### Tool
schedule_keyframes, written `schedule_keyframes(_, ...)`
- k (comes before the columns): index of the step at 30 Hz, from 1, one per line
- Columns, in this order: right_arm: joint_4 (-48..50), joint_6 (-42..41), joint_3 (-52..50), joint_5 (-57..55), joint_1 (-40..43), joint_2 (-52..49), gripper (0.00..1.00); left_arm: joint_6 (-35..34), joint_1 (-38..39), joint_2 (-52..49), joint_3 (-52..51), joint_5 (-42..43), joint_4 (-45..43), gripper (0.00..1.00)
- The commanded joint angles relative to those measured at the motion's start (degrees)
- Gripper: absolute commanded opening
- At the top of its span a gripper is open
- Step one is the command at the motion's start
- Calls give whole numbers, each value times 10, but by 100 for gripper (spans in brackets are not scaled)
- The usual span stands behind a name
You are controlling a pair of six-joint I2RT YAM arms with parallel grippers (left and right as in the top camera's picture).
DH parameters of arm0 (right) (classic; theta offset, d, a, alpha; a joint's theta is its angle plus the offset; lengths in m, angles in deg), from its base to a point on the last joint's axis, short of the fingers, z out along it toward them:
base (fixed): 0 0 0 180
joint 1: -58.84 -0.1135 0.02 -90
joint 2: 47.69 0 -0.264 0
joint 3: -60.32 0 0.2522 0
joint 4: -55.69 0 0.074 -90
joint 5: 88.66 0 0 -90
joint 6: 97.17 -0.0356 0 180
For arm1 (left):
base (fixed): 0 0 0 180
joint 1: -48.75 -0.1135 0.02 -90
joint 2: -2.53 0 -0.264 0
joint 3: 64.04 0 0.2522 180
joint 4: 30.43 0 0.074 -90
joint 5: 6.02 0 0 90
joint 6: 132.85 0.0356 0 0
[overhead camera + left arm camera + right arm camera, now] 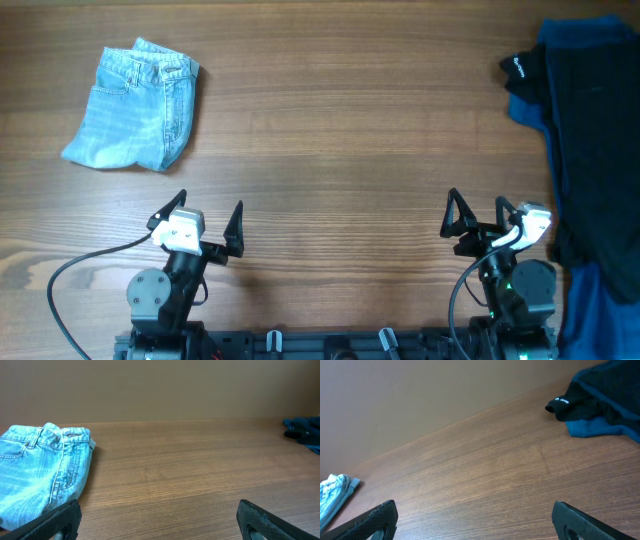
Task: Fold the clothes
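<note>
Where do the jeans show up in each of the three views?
Overhead: jeans in the upper left.
Left wrist: jeans at the left, reaching the lower left corner.
Right wrist: only a sliver of them at the left edge.
Shared landmark: the dark clothes pile, along the right edge overhead, far right in the left wrist view, upper right in the right wrist view.

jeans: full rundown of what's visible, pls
The jeans are light blue, faded denim, folded into a compact, slightly lopsided bundle. The waistband with its belt loops sits at the far edge, and stitched seams run down the top layer. The near edge is a soft, rounded fold. They lie flat on the far left part of the table. Only the table touches them.
</note>
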Motion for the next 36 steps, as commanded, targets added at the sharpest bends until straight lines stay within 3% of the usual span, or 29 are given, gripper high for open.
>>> schedule_keyframes(1, 3, 10, -1, 5, 2, 7, 100, -3, 3, 5, -4, 9, -3, 100)
schedule_keyframes(27, 3, 9, -1, 4, 2, 7, 100, -4, 3, 4, -4, 19, -2, 100)
schedule_keyframes(33, 1, -156, -1, 42, 2, 7, 100, -15, 3, 2, -4, 137, -8, 100)
schedule_keyframes(36, 2, -198, -1, 41, 2, 7, 100, -15, 3, 2, -4, 169, -7, 100)
